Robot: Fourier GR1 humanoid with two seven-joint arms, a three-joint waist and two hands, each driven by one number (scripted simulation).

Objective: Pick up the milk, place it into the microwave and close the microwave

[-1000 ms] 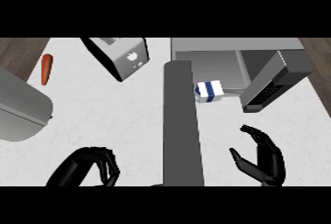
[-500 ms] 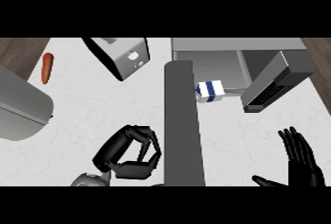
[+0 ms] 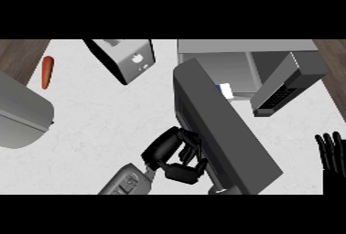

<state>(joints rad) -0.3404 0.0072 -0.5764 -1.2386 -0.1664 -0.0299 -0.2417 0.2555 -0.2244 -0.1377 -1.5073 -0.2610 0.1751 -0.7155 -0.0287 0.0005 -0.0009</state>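
The milk carton [image 3: 225, 90], white and blue, stands inside the microwave [image 3: 216, 52] at the upper right, mostly hidden behind the door. The dark grey microwave door [image 3: 226, 132] stands partly open, slanting from the cavity's left side down toward the lower right. My left hand [image 3: 169, 151] is at the door's outer face near its lower end, with bent, relaxed fingers touching it and nothing held. At the lower right edge my right hand [image 3: 331, 157] shows with straight fingers pointing up, resting apart from everything.
A toaster [image 3: 123, 58] stands at the back centre-left. A carrot [image 3: 46, 71] lies at the counter's far left edge. A large grey rounded vessel [image 3: 20, 114] fills the left side. The microwave's dark control panel [image 3: 287, 84] juts out at the right.
The door has swung from pointing straight out to slanting toward the cavity. My left hand moved up and right onto it. The right hand drew back to the lower right edge.
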